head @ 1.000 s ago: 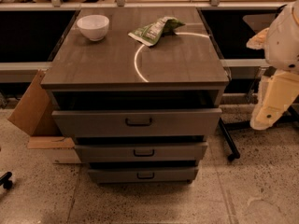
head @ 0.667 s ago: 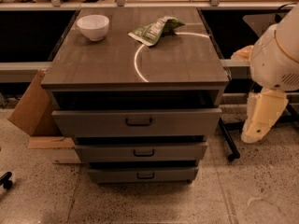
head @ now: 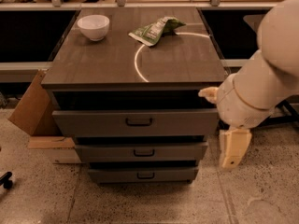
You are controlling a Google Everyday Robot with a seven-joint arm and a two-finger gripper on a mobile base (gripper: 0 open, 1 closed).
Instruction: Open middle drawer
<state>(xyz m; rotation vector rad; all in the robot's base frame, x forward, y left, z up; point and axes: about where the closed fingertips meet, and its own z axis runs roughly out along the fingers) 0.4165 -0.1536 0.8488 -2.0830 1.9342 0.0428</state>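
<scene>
speckled stone flooring is being occupied by one grey-brown cabinet (head: 135, 59), and the gripper (head: 232, 158) is being held low beside its right flank, hanging downward under the bulky cream arm (head: 261, 78). how far the gripper is being held open cannot be told, and it is not being seen holding anything.

three drawers are being counted in the cabinet, all lying left of the gripper. the middle drawer (head: 177, 151) is being found just left of the gripper and level with it, near but apart from it. one small dark loop handle (head: 138, 152) is being shown at its centre, and it is not being touched. the top drawer (head: 93, 122), with the tallest front and the widest handle, is being seen up and left of the gripper. the bottom drawer (head: 112, 175), the slimmest, is being seen down and left of it.

on the cabinet top, well above and left of the gripper, two loose things are being counted: one white bowl (head: 94, 26), the farther from the gripper, and one crumpled green packet (head: 154, 30), the nearer. print is being shown on the packet, but no word or brand can be made out. one pale curved line (head: 137, 62) is being traced across the top.

one cardboard box (head: 30, 104) is being seen leaning at the cabinet's far side, well apart from the gripper.
</scene>
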